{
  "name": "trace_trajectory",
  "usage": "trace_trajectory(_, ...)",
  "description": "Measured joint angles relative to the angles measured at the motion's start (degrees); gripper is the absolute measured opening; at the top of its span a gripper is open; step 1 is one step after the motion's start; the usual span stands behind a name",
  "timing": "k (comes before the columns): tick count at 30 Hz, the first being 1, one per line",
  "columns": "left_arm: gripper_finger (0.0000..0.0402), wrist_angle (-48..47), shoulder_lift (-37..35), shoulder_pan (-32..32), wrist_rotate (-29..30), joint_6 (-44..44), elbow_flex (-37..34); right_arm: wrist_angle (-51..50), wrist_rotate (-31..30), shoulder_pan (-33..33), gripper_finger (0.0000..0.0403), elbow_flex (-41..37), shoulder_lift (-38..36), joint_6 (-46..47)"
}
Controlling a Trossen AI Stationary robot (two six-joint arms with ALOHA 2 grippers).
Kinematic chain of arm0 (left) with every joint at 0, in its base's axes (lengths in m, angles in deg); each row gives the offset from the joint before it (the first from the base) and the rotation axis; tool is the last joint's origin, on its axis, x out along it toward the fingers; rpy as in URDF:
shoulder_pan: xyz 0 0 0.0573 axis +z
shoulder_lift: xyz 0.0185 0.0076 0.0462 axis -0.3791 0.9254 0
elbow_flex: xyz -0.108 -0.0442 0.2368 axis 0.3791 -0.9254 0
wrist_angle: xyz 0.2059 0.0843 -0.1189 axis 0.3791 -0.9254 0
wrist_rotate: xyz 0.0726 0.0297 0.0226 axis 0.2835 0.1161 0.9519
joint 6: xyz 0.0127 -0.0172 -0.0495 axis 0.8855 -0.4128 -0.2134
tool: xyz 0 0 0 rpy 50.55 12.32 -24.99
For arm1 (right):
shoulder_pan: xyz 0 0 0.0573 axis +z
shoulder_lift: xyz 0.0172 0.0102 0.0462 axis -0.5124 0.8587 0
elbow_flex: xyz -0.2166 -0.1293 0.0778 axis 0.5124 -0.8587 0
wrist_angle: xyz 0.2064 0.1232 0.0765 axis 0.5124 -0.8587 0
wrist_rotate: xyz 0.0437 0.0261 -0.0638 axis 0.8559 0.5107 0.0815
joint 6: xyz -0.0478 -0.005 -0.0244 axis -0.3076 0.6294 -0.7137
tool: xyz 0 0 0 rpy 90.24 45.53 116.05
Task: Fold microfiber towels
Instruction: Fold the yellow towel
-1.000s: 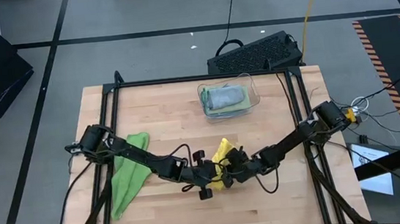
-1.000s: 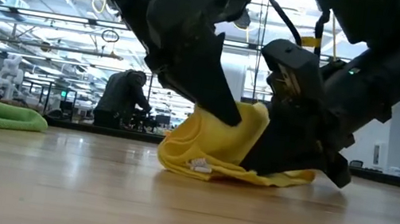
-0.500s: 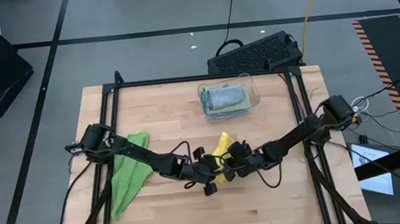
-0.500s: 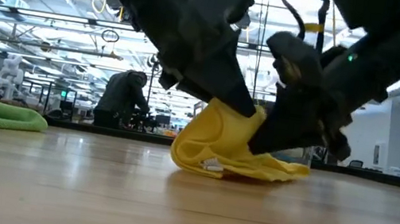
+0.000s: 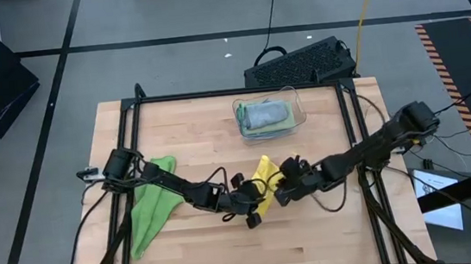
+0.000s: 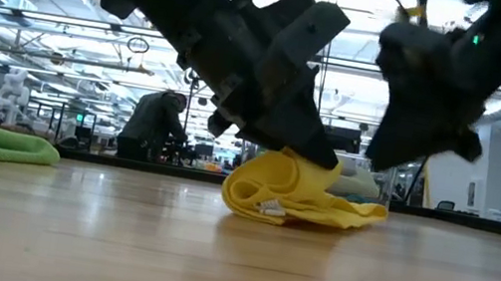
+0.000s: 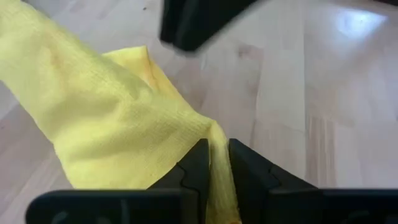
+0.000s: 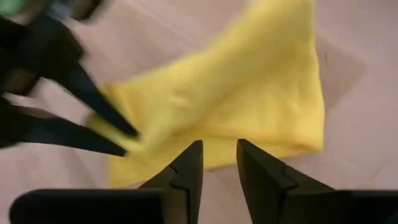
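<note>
Yellow towel [image 5: 262, 184]: soft, light, limp, likely to sag and bunch; best pinched at a corner or along a hem. Lies crumpled near the table [image 5: 332, 235] centre, nearer the front edge. Left gripper [image 7: 214, 163] pinches one hem, fingers nearly shut with cloth between. Right gripper [image 8: 217, 163] slightly open, empty, raised just beside the towel. Compared with a second ago: right gripper released and drawn back from the cloth; left gripper remains on it. Green towel [image 5: 152, 205] lies well apart on the left; bin [image 5: 269, 116] with folded towels at the back.
</note>
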Motion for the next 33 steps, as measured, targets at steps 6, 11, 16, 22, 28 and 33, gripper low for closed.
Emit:
trace_trajectory(6, 0.0061, 2.3, 0.0, 0.0, -2.5, 3.4, 0.0, 3.2, -3.6, -0.7, 0.0070, 0.0, -4.5, -8.1)
trace_trajectory(11, 0.0061, 2.4, 0.0, -0.1, -4.6, 5.9, 0.0, 6.7, -3.1, -1.7, 0.0038, -0.1, -3.3, -9.7)
trace_trajectory(16, 0.0061, 1.5, 0.0, -0.1, -5.8, 6.4, 0.0, 7.8, -1.2, -1.6, 0.0007, -0.3, -0.5, -7.3)
trace_trajectory(22, 0.0069, 1.6, 0.0, -0.2, -7.7, 7.0, 0.0, 11.9, 0.1, 0.3, 0.0004, -5.2, 1.9, -1.8)
trace_trajectory(28, 0.0135, 1.5, 0.0, -0.2, -10.5, 7.1, 0.0, 23.6, 0.1, 0.7, 0.0001, -11.7, 7.1, 3.8)
trace_trajectory(33, 0.0189, 1.8, -0.2, -0.1, -15.8, 4.9, 0.0, 30.5, -0.7, 0.6, 0.0001, -12.0, 12.0, 4.7)
